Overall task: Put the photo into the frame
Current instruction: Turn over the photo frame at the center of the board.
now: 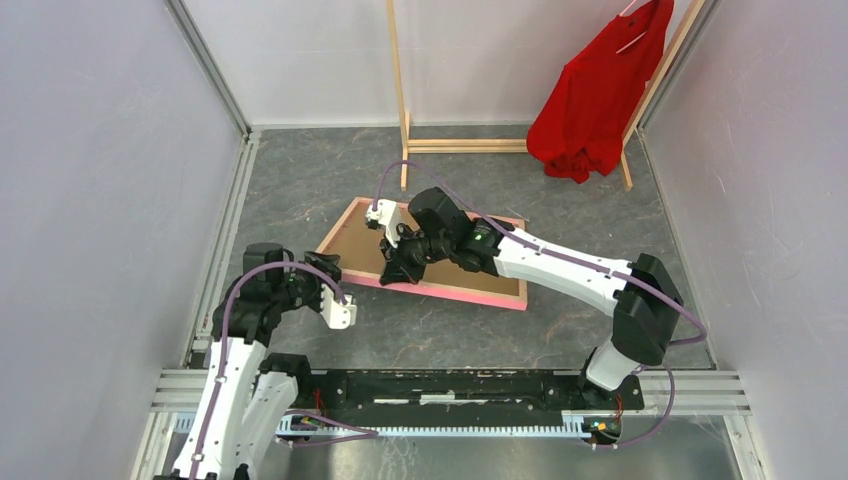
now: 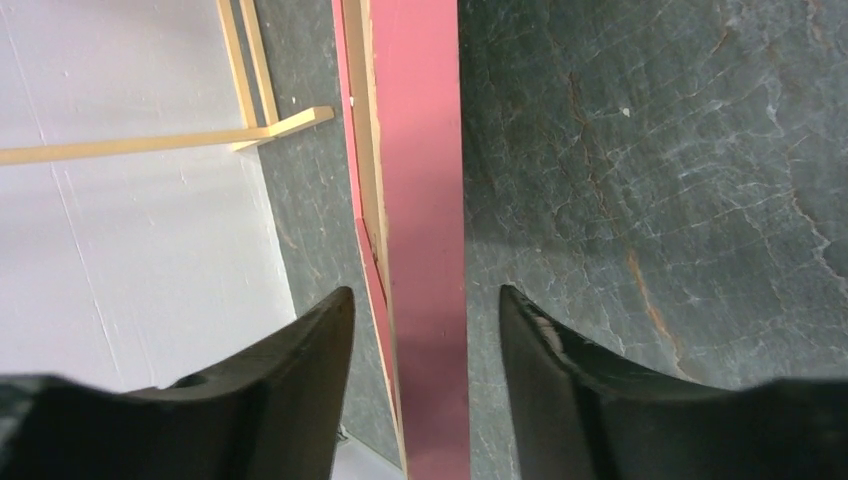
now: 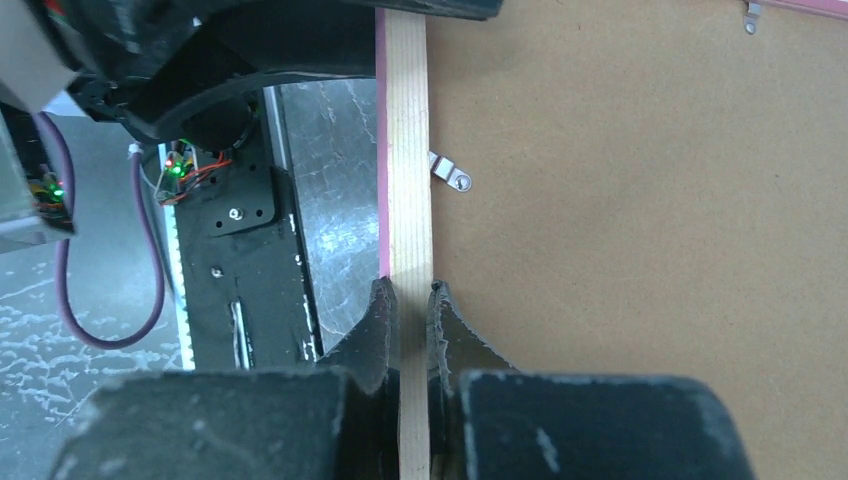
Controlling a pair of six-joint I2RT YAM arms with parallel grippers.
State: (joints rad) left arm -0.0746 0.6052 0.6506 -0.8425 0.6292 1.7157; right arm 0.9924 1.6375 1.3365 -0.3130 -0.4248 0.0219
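The frame [image 1: 352,240] is back side up, tilted, with its near edge held up off the grey table, brown board backing showing, pink edge toward the arms. My right gripper [image 1: 393,270] reaches over it and is shut on its near edge, one finger on each side at the right gripper [image 3: 410,290]. My left gripper [image 1: 322,266] is at the frame's left corner. In the left wrist view the pink edge [image 2: 415,150] runs between the fingers of the left gripper [image 2: 425,292], which stands open with a gap on both sides. The photo is out of view.
A bare-wood clothes rack [image 1: 400,90] stands at the back, with a red garment [image 1: 595,95] hanging at its right end. Its foot [image 2: 150,145] shows in the left wrist view. A metal clip [image 3: 450,175] sits on the backing. White walls close both sides.
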